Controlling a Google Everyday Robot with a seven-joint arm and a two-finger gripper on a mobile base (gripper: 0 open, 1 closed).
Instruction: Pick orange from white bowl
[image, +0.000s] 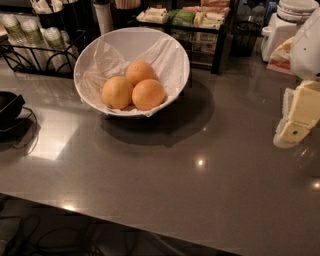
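The white bowl (170, 55) stands tilted on the grey counter at the back left of centre, lined with a crinkled white sheet. Three oranges lie in it, touching each other: a deep orange one at the front right (148, 94), one behind it (139, 72), and a slightly yellower one at the left (117, 92). My gripper (292, 127), cream-coloured, hangs at the right edge of the view well above the counter, well to the right of the bowl and apart from it. It holds nothing that I can see.
A black wire rack (35, 50) with cups stands at the back left. A black shelf (200, 25) with packets stands behind the bowl. A white appliance (280, 30) is at the back right. A black device with a cable (10, 112) is at the left edge. The counter's front edge (150, 222) runs across the bottom.
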